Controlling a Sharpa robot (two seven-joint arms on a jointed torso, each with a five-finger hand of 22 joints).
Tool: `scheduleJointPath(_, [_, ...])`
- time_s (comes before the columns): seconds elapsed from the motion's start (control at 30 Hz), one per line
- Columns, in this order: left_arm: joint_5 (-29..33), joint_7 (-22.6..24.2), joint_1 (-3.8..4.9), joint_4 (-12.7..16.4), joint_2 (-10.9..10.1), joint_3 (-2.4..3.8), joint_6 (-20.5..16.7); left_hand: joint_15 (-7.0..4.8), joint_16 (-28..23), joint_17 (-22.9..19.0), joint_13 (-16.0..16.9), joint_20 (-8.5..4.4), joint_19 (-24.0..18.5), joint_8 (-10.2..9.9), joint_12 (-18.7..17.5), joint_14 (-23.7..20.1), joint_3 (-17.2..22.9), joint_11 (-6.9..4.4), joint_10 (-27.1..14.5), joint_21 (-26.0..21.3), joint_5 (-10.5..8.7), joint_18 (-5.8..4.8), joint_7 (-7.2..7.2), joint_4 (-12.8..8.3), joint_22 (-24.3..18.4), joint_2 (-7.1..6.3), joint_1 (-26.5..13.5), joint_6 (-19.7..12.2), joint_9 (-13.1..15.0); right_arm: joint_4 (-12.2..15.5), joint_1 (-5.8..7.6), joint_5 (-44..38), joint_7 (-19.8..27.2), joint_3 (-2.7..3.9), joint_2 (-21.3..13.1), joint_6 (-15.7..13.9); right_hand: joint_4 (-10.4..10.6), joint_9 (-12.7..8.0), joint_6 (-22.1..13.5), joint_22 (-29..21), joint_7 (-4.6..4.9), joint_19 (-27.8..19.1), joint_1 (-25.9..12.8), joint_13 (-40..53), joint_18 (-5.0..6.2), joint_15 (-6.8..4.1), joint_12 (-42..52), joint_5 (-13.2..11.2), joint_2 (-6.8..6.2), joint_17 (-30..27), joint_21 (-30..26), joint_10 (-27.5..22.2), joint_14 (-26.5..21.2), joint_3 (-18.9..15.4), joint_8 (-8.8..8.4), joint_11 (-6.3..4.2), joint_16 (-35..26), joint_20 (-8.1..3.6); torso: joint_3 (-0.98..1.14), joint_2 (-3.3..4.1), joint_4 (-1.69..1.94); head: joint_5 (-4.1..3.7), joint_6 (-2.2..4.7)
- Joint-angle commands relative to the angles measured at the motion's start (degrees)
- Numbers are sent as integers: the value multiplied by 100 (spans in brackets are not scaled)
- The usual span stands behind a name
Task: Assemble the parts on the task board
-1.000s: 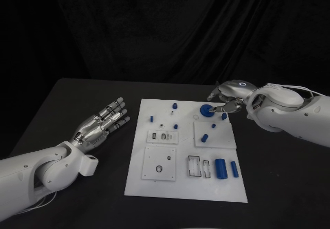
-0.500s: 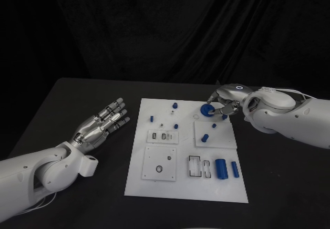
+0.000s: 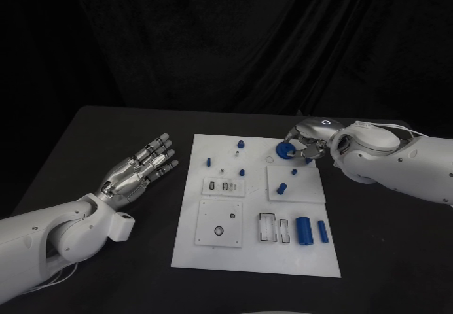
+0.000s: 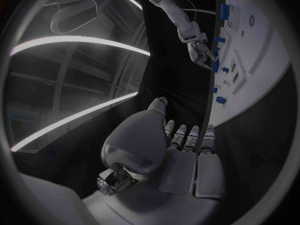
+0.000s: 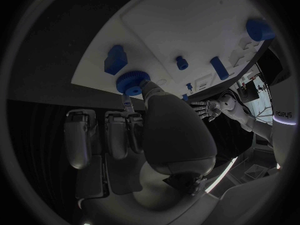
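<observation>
The white task board (image 3: 253,252) lies in the middle of the black table. At its far right corner stands a blue round ridged part (image 3: 283,150). My right hand (image 3: 305,140) pinches this blue round ridged part (image 5: 132,82) between the thumb and a fingertip (image 5: 127,103), with the other fingers held back. A blue block (image 5: 116,60) stands just beside it on the board. My left hand (image 3: 141,167) lies to the left of the board, fingers spread and straight, holding nothing. In the left wrist view, a left fingertip shows right at the board's edge.
Small blue pegs (image 3: 239,144) (image 3: 281,189) stand on the board's far half. Two blue cylinders (image 3: 303,230) (image 3: 322,231) lie near its right edge, beside a slotted frame (image 3: 273,229). White inset plates (image 3: 219,224) sit on the near left.
My right wrist and forearm have come down a little, the fingers staying at the round part, which stays in place. The left hand has not moved.
</observation>
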Motion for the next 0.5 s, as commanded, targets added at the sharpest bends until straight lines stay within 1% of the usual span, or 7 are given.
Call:
scheduleJointPath(0.03, [-1,842,6,-5,17,4,87,40,22,7,4,43,-6,18,27,-7,21,30,-2,18,34,72,50,-13,8,36,9,-9,2,-28,-22,-19,-133,2,16,100,-80,42,88,1247,-12,375,92,1507,12,-21,15,159,-14,1507,-38,606,614,35,56,-4,13,-5,-5,-3,-3,-5,-11])
scheduleJointPath(0.13, [-1,834,6,-19,30,4,100,40,22,7,4,43,-6,18,27,-7,21,30,-2,18,34,72,50,-13,8,36,9,-9,2,-35,-25,-19,-142,2,25,125,-148,82,148,1245,-23,373,159,1507,13,-32,15,305,-28,1507,-43,606,614,89,81,-17,13,-15,-4,-3,-1,-3,-15])
scheduleJointPath(0.27, [-1,823,4,-38,46,4,118,46,22,7,3,47,-6,16,26,-7,29,35,-6,18,34,71,53,-21,8,35,7,-17,1,-36,-28,-53,-157,2,28,146,-285,242,345,1247,-62,373,267,1507,13,-60,15,494,-45,1507,-47,606,614,171,209,-50,13,-41,-3,-2,2,-7,-16])
scheduleJointPath(0.4, [-1,817,3,-50,51,4,126,46,22,7,3,47,-6,16,26,-7,29,35,-6,18,34,71,53,-21,8,35,7,-17,1,-37,-30,-180,-167,2,29,148,-446,635,466,1255,-119,378,296,1507,12,-104,15,572,-20,1507,-47,606,614,182,454,-107,13,-92,-6,-2,-2,-2,-21])
scheduleJointPath(0.43, [-1,814,3,-52,52,4,129,46,22,7,3,47,-6,16,26,-7,29,35,-6,18,34,71,53,-21,8,35,7,-17,1,-37,-31,-206,-167,2,29,148,-465,683,463,1261,-129,383,299,1507,10,-112,15,573,-17,1507,-43,606,614,180,485,-110,13,-92,-6,-1,-2,-1,-19])
scheduleJointPath(0.47, [-1,813,3,-54,52,4,131,46,22,7,3,47,-6,16,26,-7,29,35,-6,18,34,71,53,-21,8,35,7,-17,1,-36,-31,-223,-166,2,29,144,-540,964,372,1262,-137,382,285,1507,11,-120,15,601,31,1507,-47,606,614,159,684,-128,13,-121,-5,0,-2,-2,-16])
scheduleJointPath(0.5, [-1,811,3,-55,52,4,133,50,22,7,3,50,-6,16,26,-7,38,38,-6,19,35,70,56,-26,8,37,6,-19,1,-33,-31,-239,-162,2,30,135,-600,1151,327,1266,-138,385,293,1507,9,-118,15,633,36,1507,-45,606,614,147,860,-128,13,-120,-5,0,-2,-2,-16])
